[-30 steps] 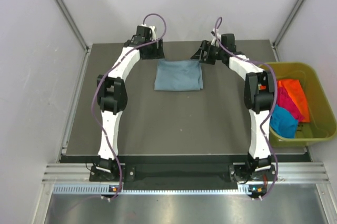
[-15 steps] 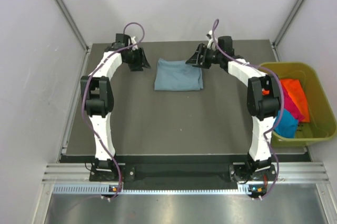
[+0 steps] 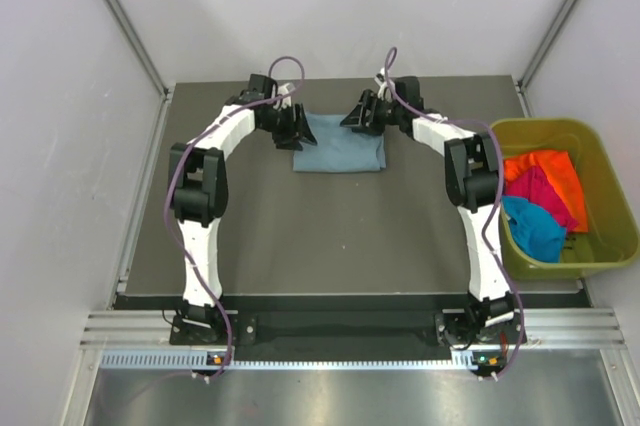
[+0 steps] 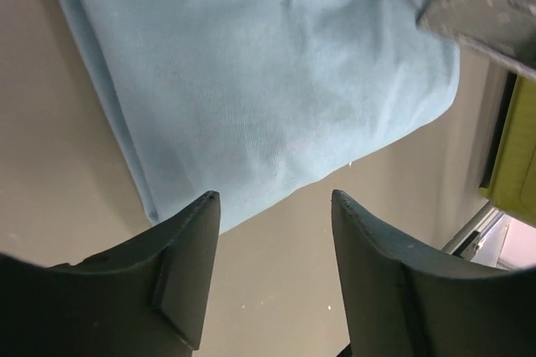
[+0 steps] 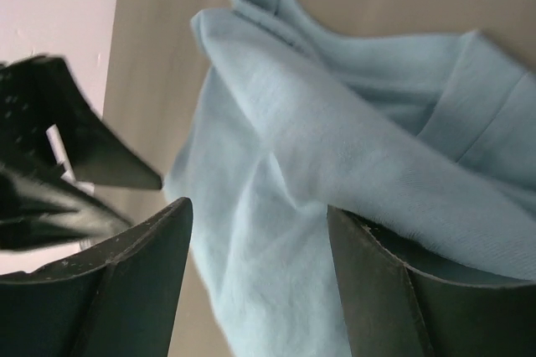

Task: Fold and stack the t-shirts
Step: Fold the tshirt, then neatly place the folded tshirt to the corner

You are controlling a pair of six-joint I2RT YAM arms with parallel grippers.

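Top external looks down from above the near edge over the dark flat table (image 3: 330, 231); both wrist views sit close above the shared folded grey-blue cloth t-shirt (image 3: 340, 149), facing each other.

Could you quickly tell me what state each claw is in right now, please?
Left claw: open, holding nothing, at the edge of the folded grey-blue t-shirt.
Right claw: open, holding nothing, over the same shirt.

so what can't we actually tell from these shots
- Top external: far edge of the grey-blue t-shirt, covered by the left gripper and right gripper.
- Top external: whether the piled t-shirts in the bin are folded; too small, and the right arm overlaps its left edge.
- Wrist views: whether either gripper touches the cloth; the shirt runs off frame.
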